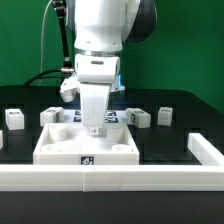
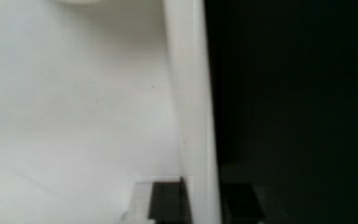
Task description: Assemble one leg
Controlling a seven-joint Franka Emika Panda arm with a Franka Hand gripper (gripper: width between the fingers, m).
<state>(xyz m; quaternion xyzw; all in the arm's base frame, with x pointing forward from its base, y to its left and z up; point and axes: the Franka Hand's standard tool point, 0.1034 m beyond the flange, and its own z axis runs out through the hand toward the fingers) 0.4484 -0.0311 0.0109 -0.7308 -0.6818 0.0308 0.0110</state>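
Small white legs with black-and-white tags stand behind the panel: two at the exterior view's left (image 1: 14, 118) (image 1: 50, 115) and two at its right (image 1: 140, 117) (image 1: 164, 115). A large flat white square panel (image 1: 60, 145) with recessed corners lies in the middle of the black table. My gripper (image 1: 92, 128) is down at the panel's far edge. In the wrist view the two dark fingers (image 2: 172, 205) straddle the panel's raised edge (image 2: 186, 100) and press on both of its sides. No leg shows in the wrist view.
A low white wall (image 1: 110, 178) runs along the table's front and turns back at the exterior view's right (image 1: 205, 148). A green backdrop stands behind. The black table (image 2: 300, 100) fills the wrist view beside the panel.
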